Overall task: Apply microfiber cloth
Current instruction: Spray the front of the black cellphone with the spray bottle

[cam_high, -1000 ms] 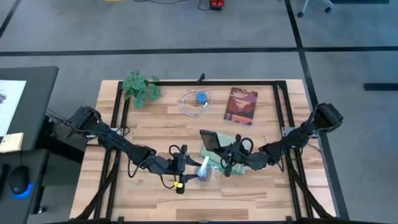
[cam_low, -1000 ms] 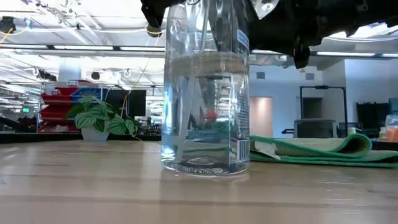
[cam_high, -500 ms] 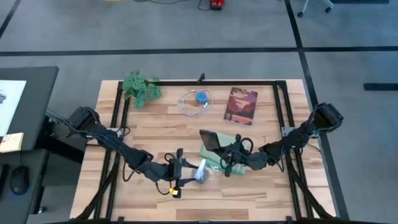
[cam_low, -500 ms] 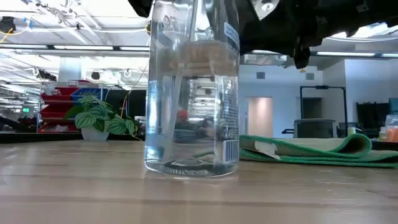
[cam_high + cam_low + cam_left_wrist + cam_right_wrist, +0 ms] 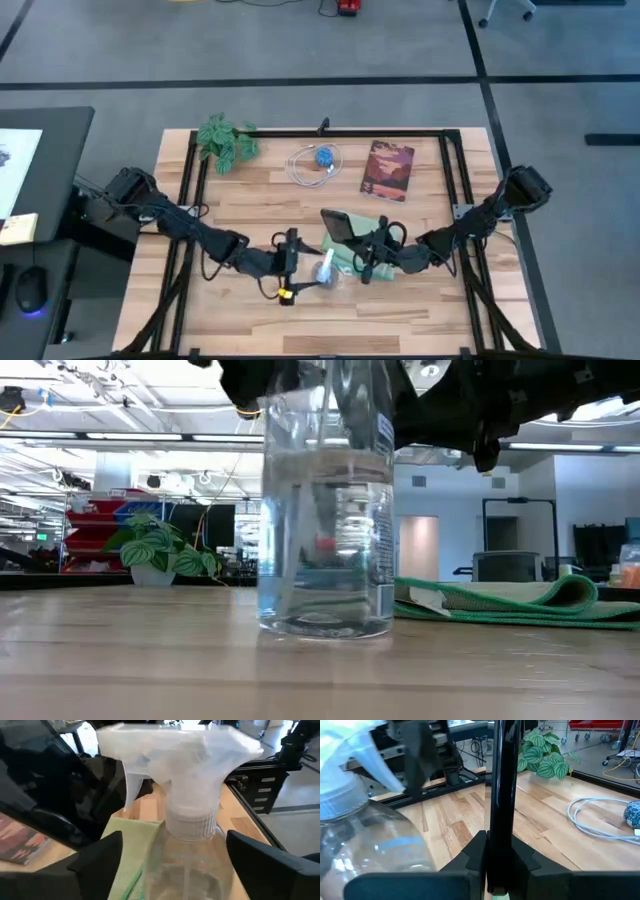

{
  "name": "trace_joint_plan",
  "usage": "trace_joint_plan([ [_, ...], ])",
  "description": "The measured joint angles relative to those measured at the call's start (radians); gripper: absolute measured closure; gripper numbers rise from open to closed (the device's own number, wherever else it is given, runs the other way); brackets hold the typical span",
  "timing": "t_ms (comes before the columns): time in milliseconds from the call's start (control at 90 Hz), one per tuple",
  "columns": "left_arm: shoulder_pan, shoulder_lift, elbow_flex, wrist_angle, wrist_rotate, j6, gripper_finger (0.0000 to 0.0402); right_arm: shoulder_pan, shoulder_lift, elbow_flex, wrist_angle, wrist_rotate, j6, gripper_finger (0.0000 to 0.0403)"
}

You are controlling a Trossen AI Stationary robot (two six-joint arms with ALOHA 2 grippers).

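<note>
Plant [image 5: 226, 141] at the far left corner of the wooden surface [image 5: 250, 210], dark green leaves. To its right along the far side, a white cable coil [image 5: 312, 166] with a blue ball inside the loop, then a reddish book [image 5: 388, 170] lying flat.

Left end effector [image 5: 296, 270] near the front middle, open around the neck of a clear spray bottle [image 5: 325, 510] (white trigger head, liquid about two-thirds up). From table height the bottle stands upright on the surface. The left wrist view shows the dark fingers [image 5: 100, 857] flanking the bottle just under its white collar.

Just right of the bottle, the microfiber cloth [image 5: 500, 602], pale mint-green, lying folded on the surface; part of it sits under the arms when seen from above [image 5: 346, 262].

Right end effector [image 5: 368, 247] over the cloth, grasping a black phone [image 5: 501, 795] held up on edge, its lower edge clear above the cloth. From above, the phone [image 5: 337, 225] tilts toward the far side. The two end effectors are near each other, with the bottle between.
</note>
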Motion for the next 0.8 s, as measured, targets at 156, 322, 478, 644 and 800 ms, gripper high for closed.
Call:
trace_joint_plan([
  [156, 0.02, 0.0, 0.0, 0.007, 0.011, 0.018, 0.0062, 0.0, 0.0, 0.0, -0.001, 0.0, 0.001, 0.0371],
  [322, 0.019, 0.001, 0.0, 0.09, 0.047, 0.105, 0.0062, 0.0, 0.0, 0.0, -0.001, 0.0, 0.0, 0.0371],
  [478, 0.015, 0.001, 0.0, 0.107, 0.048, 0.141, 0.0062, 0.0, 0.0, 0.0, -0.001, 0.0, 0.001, 0.0371],
  [644, 0.019, 0.001, 0.0, 0.111, 0.045, 0.083, 0.0062, 0.0, 0.0, 0.0, -0.002, 0.0, 0.001, 0.0371],
  [800, 0.02, 0.001, 0.0, 0.107, 0.043, 0.068, 0.0062, 0.0, 0.0, 0.0, -0.002, -0.001, 0.002, 0.0371],
])
